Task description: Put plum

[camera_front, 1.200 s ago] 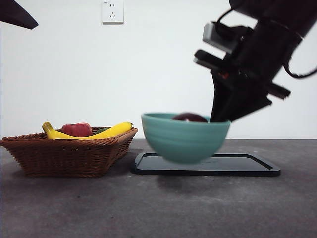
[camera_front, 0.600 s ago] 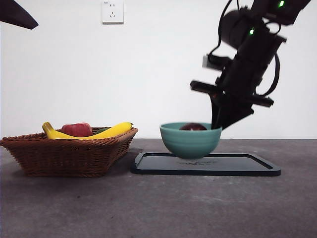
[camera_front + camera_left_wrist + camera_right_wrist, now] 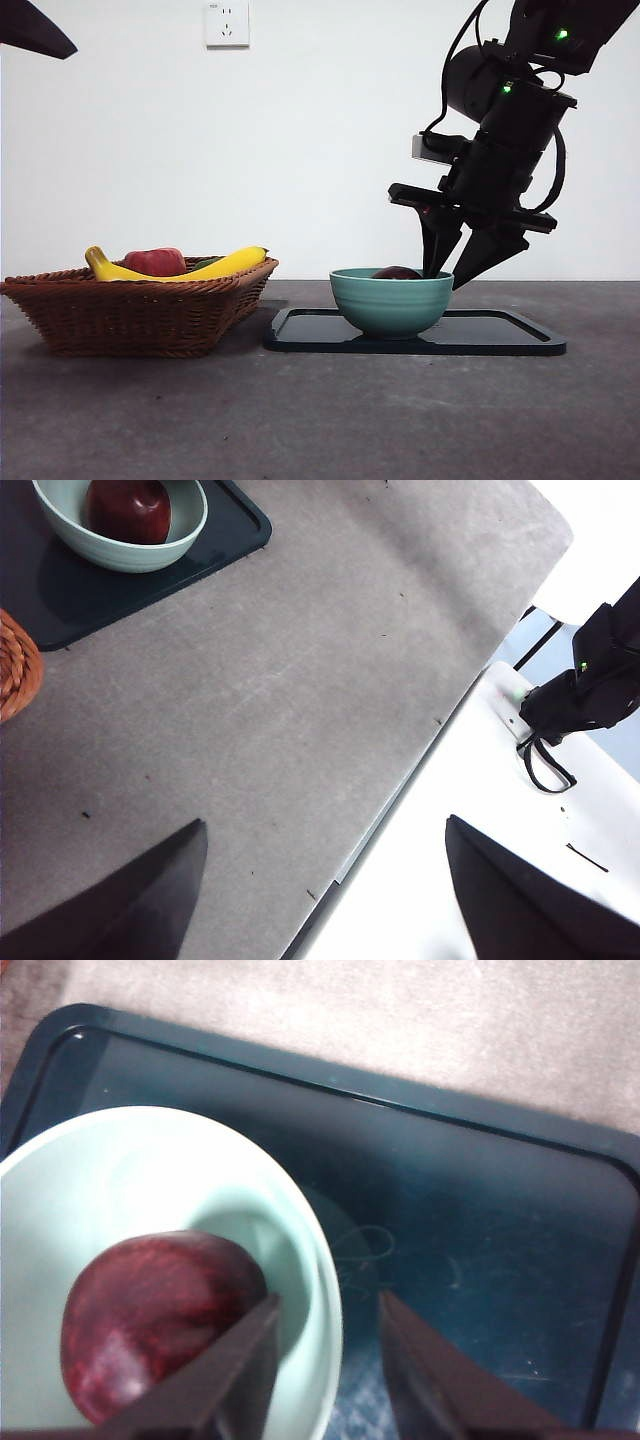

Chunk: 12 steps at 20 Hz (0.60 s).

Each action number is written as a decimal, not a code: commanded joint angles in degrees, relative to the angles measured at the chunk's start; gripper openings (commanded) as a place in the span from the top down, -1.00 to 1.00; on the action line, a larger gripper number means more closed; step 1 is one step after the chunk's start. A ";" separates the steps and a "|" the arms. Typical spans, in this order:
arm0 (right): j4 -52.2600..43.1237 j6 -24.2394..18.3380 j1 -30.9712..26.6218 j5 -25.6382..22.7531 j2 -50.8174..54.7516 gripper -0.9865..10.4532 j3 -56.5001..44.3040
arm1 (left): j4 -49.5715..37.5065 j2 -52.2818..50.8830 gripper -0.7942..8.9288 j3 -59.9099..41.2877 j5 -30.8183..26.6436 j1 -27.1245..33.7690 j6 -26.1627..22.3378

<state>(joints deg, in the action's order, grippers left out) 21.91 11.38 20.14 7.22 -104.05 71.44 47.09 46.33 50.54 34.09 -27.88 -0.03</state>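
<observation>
The plum (image 3: 150, 1325) lies inside the teal bowl (image 3: 390, 300), which sits on the dark tray (image 3: 500, 335) to the right of the wicker basket (image 3: 135, 310) on the grey table (image 3: 320, 420).

In the front view only the plum's dark top (image 3: 397, 272) shows above the bowl's rim. The right wrist view looks down into the bowl (image 3: 130, 1190) and shows most of the fruit: round, glossy, deep maroon with faint darker mottling, resting against the pale inner wall. The left wrist view, from well away, shows the same fruit (image 3: 127, 508) in the bowl (image 3: 120, 540) with a bright highlight on its skin and a small dimple at the top.

The right gripper (image 3: 322, 1375) straddles the bowl's right rim, one jaw inside beside the plum, the other outside over the tray (image 3: 480, 1250); the jaws stand apart with the rim in the gap between them, and whether they press on it cannot be told. From the front, this gripper (image 3: 458, 270) reaches down from the dark arm at upper right, its tips at the bowl's right edge.

The left gripper (image 3: 320, 900) is spread wide above the bare table (image 3: 300, 680), grasping nothing; in the front view it is only a black tip (image 3: 30, 30) at the top left corner.

Only the front view shows the basket's contents: a banana and a red fruit (image 3: 155, 261).
</observation>
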 commanded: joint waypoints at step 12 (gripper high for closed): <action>23.89 -6.67 0.35 2.21 37.13 0.53 1.40 | -0.44 0.31 0.07 0.48 0.26 -0.26 -0.59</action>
<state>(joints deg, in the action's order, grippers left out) 45.98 5.72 20.21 9.26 -66.08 71.64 47.07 46.33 50.54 34.09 -27.88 -0.10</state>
